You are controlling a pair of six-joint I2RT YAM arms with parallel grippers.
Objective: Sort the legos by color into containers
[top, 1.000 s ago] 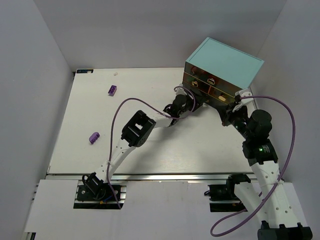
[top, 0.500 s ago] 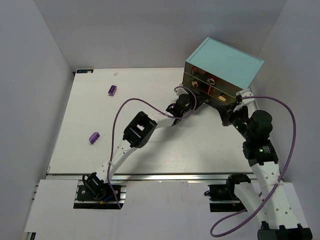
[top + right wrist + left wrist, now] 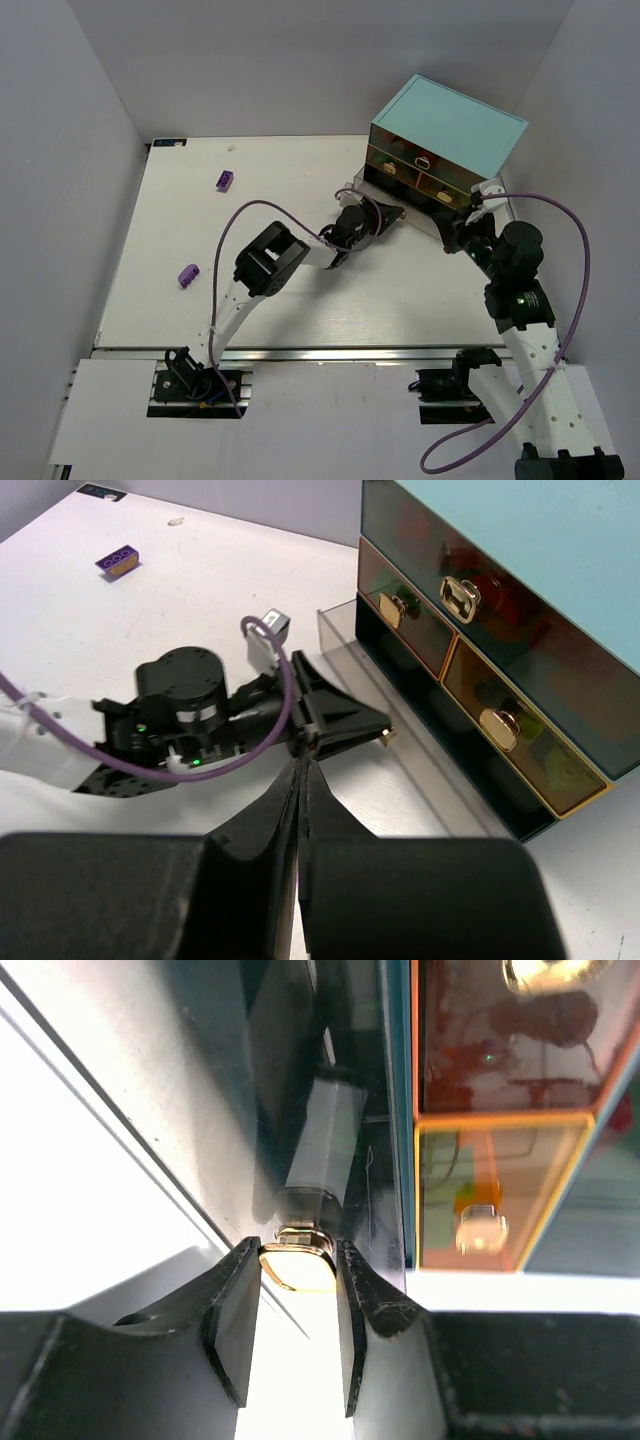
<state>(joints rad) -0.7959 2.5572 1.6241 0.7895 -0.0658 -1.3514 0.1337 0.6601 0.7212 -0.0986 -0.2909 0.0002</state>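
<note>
We look down on a white table [image 3: 300, 290] closed in by plain pale grey walls [image 3: 300, 60]. At its far right corner stands a boxy cabinet [image 3: 450, 125] with a light-blue top and smoky-brown drawers in its front. Two purple legos lie on the left side of the table, well apart from the cabinet. One [image 3: 225, 181] is near the far edge and the other [image 3: 188, 274] is closer to us, near the left edge.

The bottom drawer [image 3: 340, 630] stands partway out of the cabinet, its clear walls reaching over the table. The left gripper [image 3: 297, 1252] is at the drawer's front, and we see its two dark fingers [image 3: 232, 1310] pressed against either side of the tan handle knob [image 3: 296, 1270], clamped on it.

The right gripper [image 3: 301, 768] hovers just in front of the cabinet above the left gripper. Its fingers are closed tightly together and it holds nothing.
</note>
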